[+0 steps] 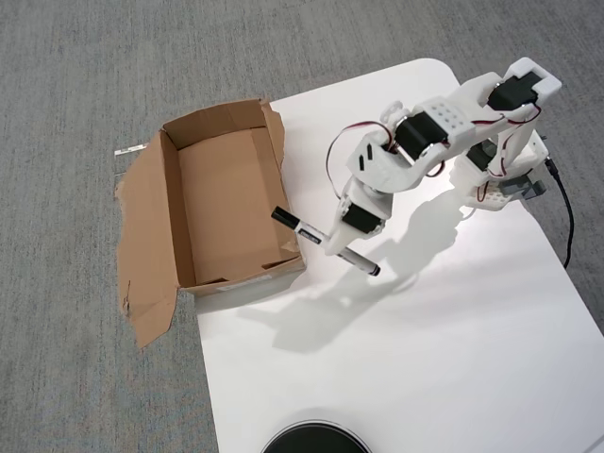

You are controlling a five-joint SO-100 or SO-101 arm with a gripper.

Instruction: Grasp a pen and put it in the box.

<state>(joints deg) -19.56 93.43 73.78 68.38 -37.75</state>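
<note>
A: Left side of the overhead view?
B: Grey carpet (75, 75). Then brown cardboard box (231, 203), open on top, shallow, inside bare. One large torn flap (146, 250) splayed out flat to the left onto the carpet. Ragged edge along the far right wall. Box body sitting on the white table (425, 359), only the flap off the table edge.

A: Pen?
B: Pen (326, 243), lifted off the table, angled from upper left to lower right. Black cap end over the box's right wall, near the near right corner. Small black tip pointing down right, over bare table. White barrel crossing the box rim. Shadow cast below on the table.

A: Tool state?
B: Gripper (342, 236) clamped on the pen at mid-barrel, jaws closed around it. Just right of the box's right wall.

A: Further right?
B: White arm (429, 132) stretched from the base at the far right of the table toward the box, black servos, red wires looping. Black cable (566, 222) running down the right table edge. Dark round object (316, 439) cut off at the near edge, cannot tell what.
</note>
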